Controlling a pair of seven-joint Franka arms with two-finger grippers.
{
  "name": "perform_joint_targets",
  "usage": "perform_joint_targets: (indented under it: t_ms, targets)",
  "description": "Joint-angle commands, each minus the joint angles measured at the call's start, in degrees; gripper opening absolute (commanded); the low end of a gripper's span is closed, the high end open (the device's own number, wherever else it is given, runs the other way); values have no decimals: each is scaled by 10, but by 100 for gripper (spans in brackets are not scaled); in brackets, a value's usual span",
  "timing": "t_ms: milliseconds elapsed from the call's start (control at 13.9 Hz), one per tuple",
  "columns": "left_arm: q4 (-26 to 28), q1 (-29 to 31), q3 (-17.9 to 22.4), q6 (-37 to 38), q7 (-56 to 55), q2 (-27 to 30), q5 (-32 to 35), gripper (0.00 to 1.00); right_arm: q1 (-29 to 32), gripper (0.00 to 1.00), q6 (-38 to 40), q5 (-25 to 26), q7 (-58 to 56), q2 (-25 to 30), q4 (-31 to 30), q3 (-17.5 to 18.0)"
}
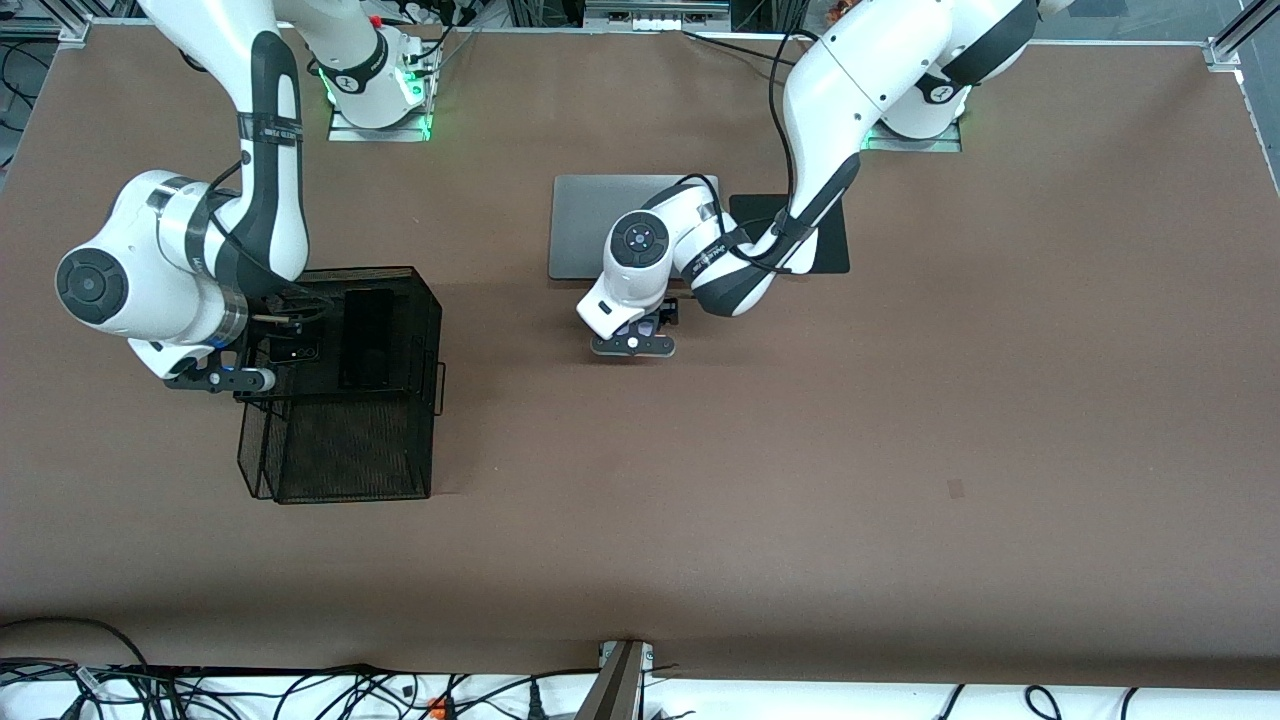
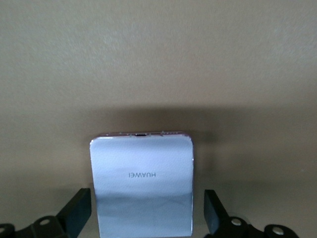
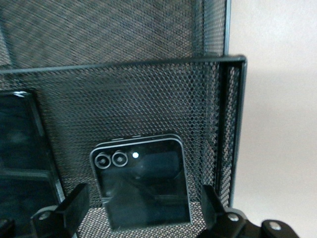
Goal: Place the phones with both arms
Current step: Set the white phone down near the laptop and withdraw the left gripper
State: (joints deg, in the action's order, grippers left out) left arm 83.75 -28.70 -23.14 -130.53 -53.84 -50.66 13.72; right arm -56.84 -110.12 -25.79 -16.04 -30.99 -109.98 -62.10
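— Two phones lie in the mesh basket [image 1: 400,300] near the worktop's right-arm edge: long black phone [image 1: 366,338], small black phone [image 3: 143,186]. Right claw [image 3: 141,208] gapes around it, gripping nothing.

— Remaining?

— Lavender phone [image 2: 142,183], mid-worktop by the laptop [image 1: 590,215], between the left claw [image 2: 146,215]'s spread fingers, untouched. Open worktop all round.

High front camera faces both arms; wrist cameras look down closely (no shared ground).
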Motion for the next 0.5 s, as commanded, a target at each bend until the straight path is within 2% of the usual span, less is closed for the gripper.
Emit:
perform_joint_targets:
  t_ms: [0, 216, 433]
  targets:
    - [-3, 21, 1, 60, 5, 53, 17, 100, 25, 100, 80, -11, 0, 1, 76, -4]
    - [-6, 92, -9, 178, 108, 138, -15, 100, 40, 100, 148, -5, 31, 2, 154, -6]
    - [-7, 169, -10, 280, 180, 225, -56, 100, 38, 100, 167, -5, 43, 4, 190, -6]
